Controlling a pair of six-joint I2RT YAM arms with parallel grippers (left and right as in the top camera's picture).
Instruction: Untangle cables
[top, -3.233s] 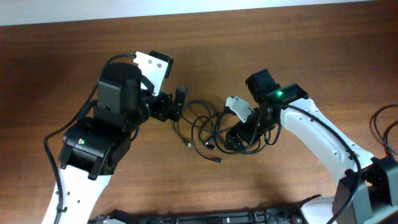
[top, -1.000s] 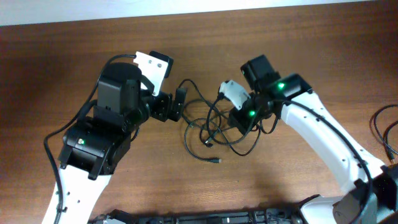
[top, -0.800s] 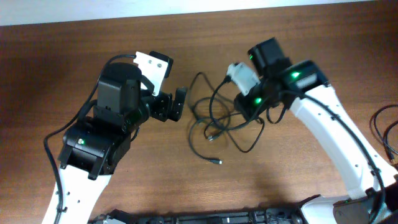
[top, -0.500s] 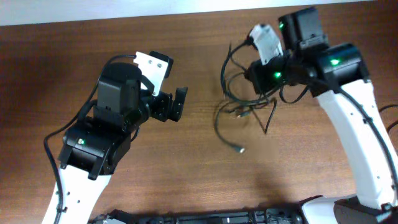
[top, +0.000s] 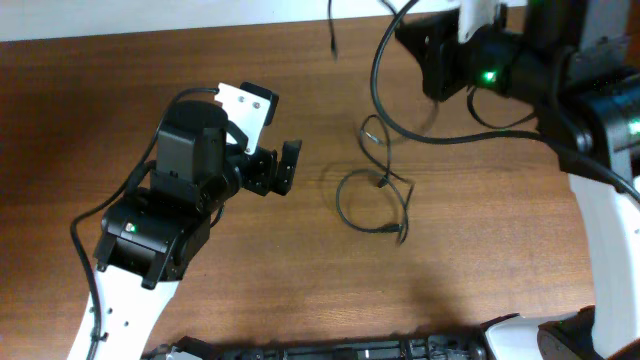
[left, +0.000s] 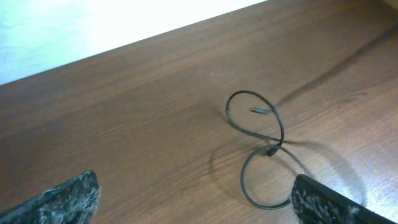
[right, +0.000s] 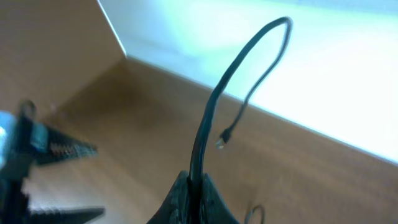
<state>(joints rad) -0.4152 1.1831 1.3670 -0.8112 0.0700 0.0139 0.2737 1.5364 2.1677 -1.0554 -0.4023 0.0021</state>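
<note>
From above, the left hand (top: 287, 172) sits near the middle of the bench (top: 480, 270), pointing right, with nothing in it. The right hand (top: 425, 50) is at the far edge, up near the top right. Its own camera cord arcs out to the left of the hand and sweeps right beneath the arm, and one free cable end with a small plug shows near the top edge. Lower down, the cords cross and form a loose loop on the wood between the two hands, apart from the left hand, ending in a plug at the loop's lower right.

From the left wrist, the left hand's fingers (left: 71, 198) stand wide apart at the bottom corners with part of a cable loop between them, by the right finger. Ahead lies a figure-eight of cable (left: 272, 149), a small plug inside its upper loop. Whether the whole loop rests on the wood cannot be told.

From the right wrist, the right hand (right: 191, 190) is pinched closed on a cable (right: 214, 106). That cord rises from the fingertips, bends over at the top and hangs down to a small plug in the air above the bench (right: 124, 112).
</note>
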